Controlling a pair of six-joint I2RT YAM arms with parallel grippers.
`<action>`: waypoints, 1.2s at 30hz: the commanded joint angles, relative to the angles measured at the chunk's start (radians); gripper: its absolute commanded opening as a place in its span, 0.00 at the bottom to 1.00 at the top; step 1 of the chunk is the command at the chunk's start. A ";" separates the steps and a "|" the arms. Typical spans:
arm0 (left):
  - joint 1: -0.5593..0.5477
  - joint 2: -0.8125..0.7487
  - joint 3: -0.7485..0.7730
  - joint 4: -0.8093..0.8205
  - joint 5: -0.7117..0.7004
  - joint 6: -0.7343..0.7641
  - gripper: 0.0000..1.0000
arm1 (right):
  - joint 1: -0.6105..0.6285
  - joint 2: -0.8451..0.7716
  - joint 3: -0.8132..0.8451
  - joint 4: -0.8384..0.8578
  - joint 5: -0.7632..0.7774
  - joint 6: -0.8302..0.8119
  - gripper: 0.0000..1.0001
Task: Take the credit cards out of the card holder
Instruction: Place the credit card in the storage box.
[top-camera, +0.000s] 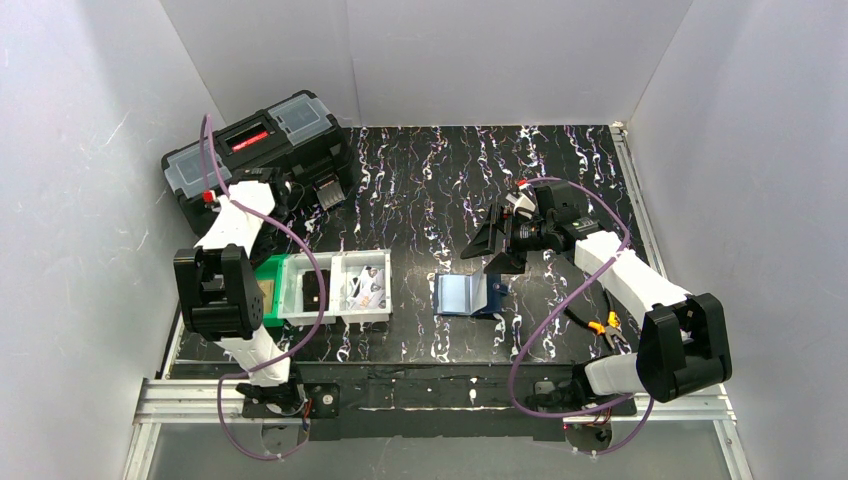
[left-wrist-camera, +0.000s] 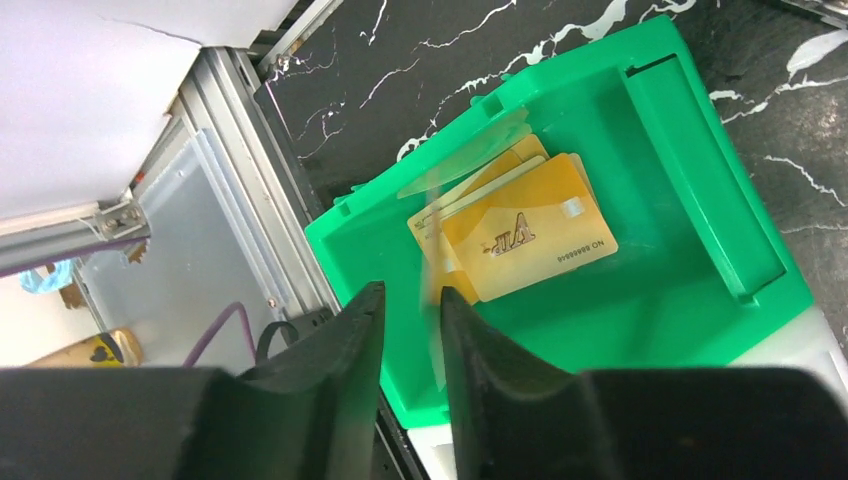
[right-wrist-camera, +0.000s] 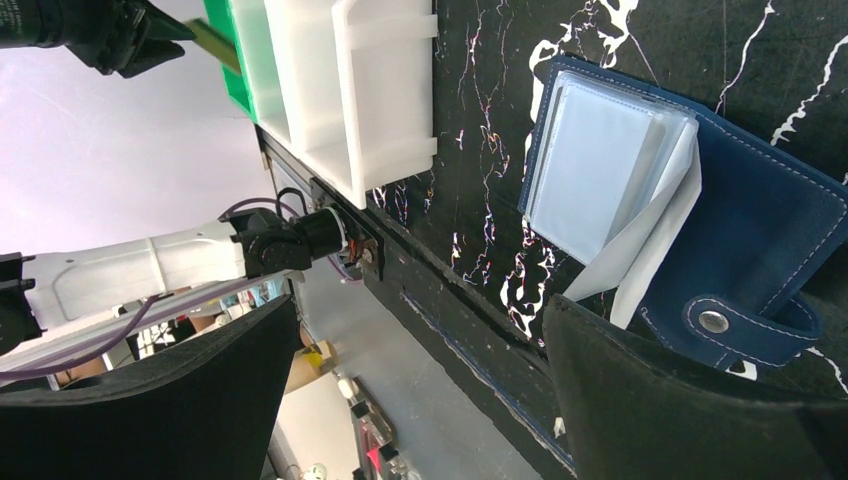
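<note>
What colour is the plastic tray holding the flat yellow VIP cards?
The plastic tray is bright green, clearest in the left wrist view.

One navy-blue soft bifold card holder (top-camera: 468, 295). At least three yellow-orange flat plastic credit cards (left-wrist-camera: 520, 235) overlap in a heap, though the exact number cannot be told. One more such card (right-wrist-camera: 213, 38) shows apart from that heap. One green plastic tray (left-wrist-camera: 700, 200), two white plastic bin compartments (top-camera: 338, 285), one black hinged toolbox (top-camera: 265, 150) and one pair of orange-handled pliers (top-camera: 605, 325).

Robot lab cell: white panels (top-camera: 90, 150), aluminium frame (top-camera: 200, 400).
</note>
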 joint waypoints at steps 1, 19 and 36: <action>0.002 -0.007 -0.035 0.017 -0.065 0.000 0.35 | 0.001 -0.020 0.023 0.026 -0.025 -0.009 0.98; 0.001 -0.189 -0.066 0.167 0.152 0.222 0.98 | 0.001 -0.009 0.040 -0.018 0.042 -0.037 0.98; -0.160 -0.367 -0.156 0.542 0.992 0.403 0.98 | 0.072 -0.006 0.059 -0.072 0.269 -0.013 0.98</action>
